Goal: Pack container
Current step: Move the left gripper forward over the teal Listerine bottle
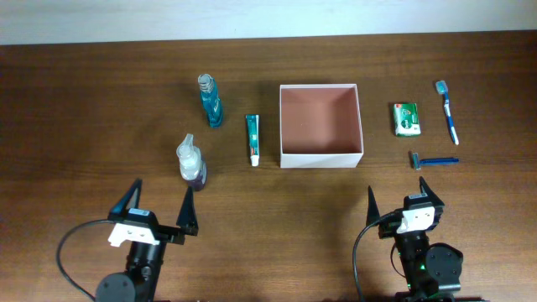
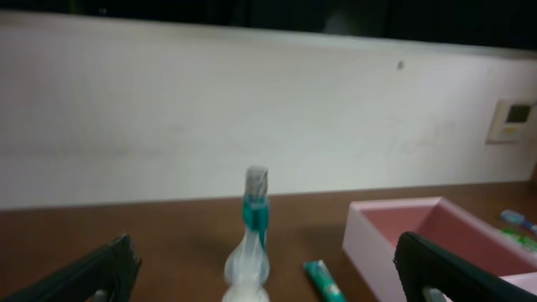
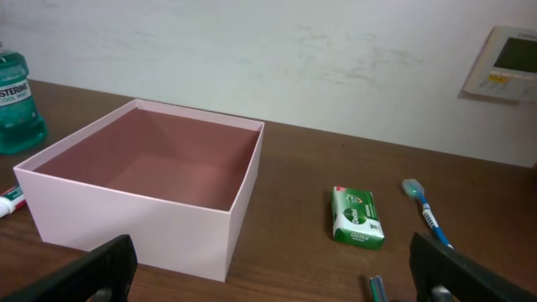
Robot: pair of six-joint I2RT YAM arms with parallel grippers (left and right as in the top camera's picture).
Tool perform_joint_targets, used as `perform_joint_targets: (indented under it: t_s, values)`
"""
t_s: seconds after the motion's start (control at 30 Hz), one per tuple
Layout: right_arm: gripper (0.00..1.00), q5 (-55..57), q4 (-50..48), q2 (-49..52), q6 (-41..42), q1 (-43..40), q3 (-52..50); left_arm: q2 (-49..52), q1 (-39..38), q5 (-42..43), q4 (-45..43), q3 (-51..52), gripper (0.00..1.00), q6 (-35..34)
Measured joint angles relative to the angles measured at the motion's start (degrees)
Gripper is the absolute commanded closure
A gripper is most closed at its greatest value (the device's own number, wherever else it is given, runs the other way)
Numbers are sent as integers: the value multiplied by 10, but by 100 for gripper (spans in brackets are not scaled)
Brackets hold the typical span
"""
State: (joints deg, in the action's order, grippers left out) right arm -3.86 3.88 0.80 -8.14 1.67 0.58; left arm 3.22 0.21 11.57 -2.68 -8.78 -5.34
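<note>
The container (image 1: 321, 156), a square white-walled box with a reddish-brown inside, sits open and empty at the table's middle; it also shows in the right wrist view (image 3: 134, 214) and the left wrist view (image 2: 373, 243). My left gripper (image 1: 159, 204) is open and empty near the front left, facing a clear spray bottle (image 1: 190, 162) (image 2: 246, 273). My right gripper (image 1: 401, 195) is open and empty near the front right, apart from the box. A teal mouthwash bottle (image 1: 210, 101), a toothpaste tube (image 1: 252, 138), a green soap packet (image 1: 406, 118) (image 3: 357, 217), a blue toothbrush (image 1: 447, 111) and a razor (image 1: 434, 160) lie around the box.
The dark wooden table (image 1: 84, 109) ends at a white wall behind. A wall panel (image 3: 503, 63) hangs at the right in the right wrist view. Toiletries lie on both sides of the box.
</note>
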Motion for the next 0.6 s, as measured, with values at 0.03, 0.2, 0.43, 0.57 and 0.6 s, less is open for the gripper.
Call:
perform_joint_targets:
  t_s: [0.03,0.2,0.43,0.57,0.6]
  values:
    - [1,0,0,0,0,0,0,13,0,4,1,-17,1,0]
    - [1,0,0,0,0,0,0,104,0,42,29,-118,1,25]
    - [1,0,0,0,0,0,0,288,0,124,123,-313,1,93]
    - [1,0,0,0,0,0,0,360,0,168,124,-405,1,108]
    - [1,0,0,0,0,0,0,375,0,176,130,-429,1,110]
